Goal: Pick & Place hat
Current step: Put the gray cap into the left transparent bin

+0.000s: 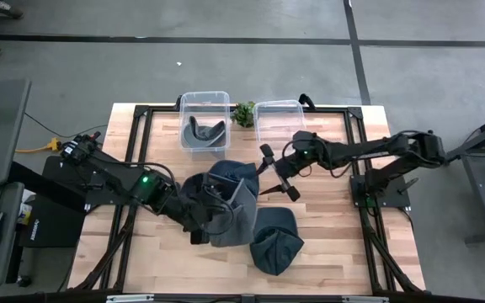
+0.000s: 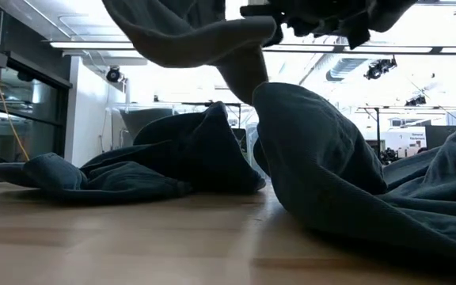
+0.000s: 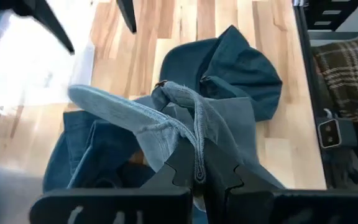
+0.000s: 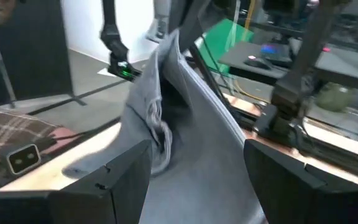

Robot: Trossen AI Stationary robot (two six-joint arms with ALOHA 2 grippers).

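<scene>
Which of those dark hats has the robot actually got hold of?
The middle hat: the left gripper is shut on its fabric. Another hat lies loose nearby, and one hat sits in the left bin.

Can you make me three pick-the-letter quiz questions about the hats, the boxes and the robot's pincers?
1. Where is the little green plant?
A. Between the two clear boxes
B. Inside a hat
C. On the floor

2. How many clear boxes are on the table?
A. One
B. Two
C. Four

3. What is the left pincer doing?
A. Hanging open over bare wood
B. Pinching a dark blue hat
C. Holding the plant

Answers:
1. A, the high view shows the plant sitting between the left box and the right box.
2. B, only those two boxes stand at the table's far edge; the left one has a dark hat inside.
3. B, the left wrist view shows its fingers closed on hat cloth, while the right pincer is open nearby.
</scene>
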